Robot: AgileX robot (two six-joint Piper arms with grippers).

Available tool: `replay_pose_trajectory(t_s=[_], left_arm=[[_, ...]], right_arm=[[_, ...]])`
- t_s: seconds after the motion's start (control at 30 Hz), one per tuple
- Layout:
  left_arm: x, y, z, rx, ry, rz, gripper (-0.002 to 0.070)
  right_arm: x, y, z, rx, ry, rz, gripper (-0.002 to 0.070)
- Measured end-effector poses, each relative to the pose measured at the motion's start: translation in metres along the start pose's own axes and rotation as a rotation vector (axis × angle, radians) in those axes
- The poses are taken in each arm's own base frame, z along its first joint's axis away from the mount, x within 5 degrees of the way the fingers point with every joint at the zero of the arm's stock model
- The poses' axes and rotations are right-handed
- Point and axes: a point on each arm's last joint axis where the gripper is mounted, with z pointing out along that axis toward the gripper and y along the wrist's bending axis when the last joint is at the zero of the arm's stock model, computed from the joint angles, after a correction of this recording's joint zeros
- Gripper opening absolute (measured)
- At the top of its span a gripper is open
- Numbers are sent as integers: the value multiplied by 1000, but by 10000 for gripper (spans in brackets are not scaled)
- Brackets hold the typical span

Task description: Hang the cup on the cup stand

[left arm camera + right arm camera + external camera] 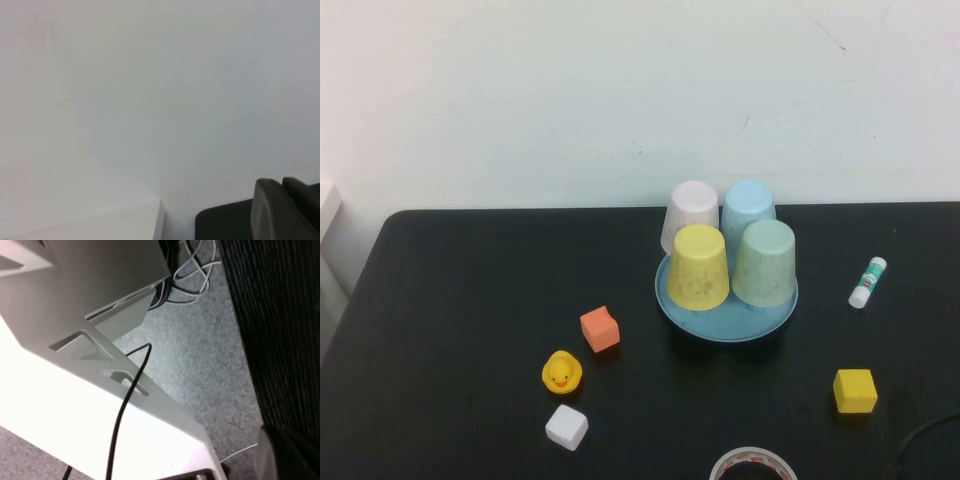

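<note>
The pale mint-green cup [764, 262] sits upside down at the front right of the round light blue cup stand [720, 324], beside a yellow cup [699, 266]. Behind them stand a pinkish-white cup [689, 213] and a light blue cup [748, 208]. The stand's pegs are hidden under the cups. Neither arm shows in the high view. My left gripper [281, 202] is shut with nothing in it, facing the white wall past a corner of the black table [220, 222]. My right gripper [280, 452] is shut and empty, off the table over the grey floor.
On the black table lie an orange cube [600, 329], a yellow duck [561, 372], a white cube [566, 427], a yellow cube [855, 390], a glue stick [867, 282] and a tape roll [752, 465]. A white frame [100, 390] and cables stand by the right arm.
</note>
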Motion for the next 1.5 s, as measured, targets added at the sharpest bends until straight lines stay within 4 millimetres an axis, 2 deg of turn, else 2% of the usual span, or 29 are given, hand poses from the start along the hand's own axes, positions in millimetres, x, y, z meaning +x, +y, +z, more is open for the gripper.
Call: replay_pose_trajectory(t_s=[0.2,0.33,0.57,0.73,0.87,1.1,1.5], left_arm=[[27,-13,0,50,-45,-39,0],[28,-17,-4,106,-43,-80,0],[33,-24,-5,178,6,50,0],[34,-25,-5,190,20,28,0],[40,-26,-6,204,96,-72,0],[66,-30,-13,202,413,-276,0],[66,-30,-15,199,417,-281,0]], right_arm=[[0,0,0,0,0,0,-1],[0,0,0,0,0,0,-1],[0,0,0,0,0,0,-1],[0,0,0,0,0,0,-1],[0,0,0,0,0,0,-1],[0,0,0,0,0,0,-1],[0,0,0,0,0,0,-1]])
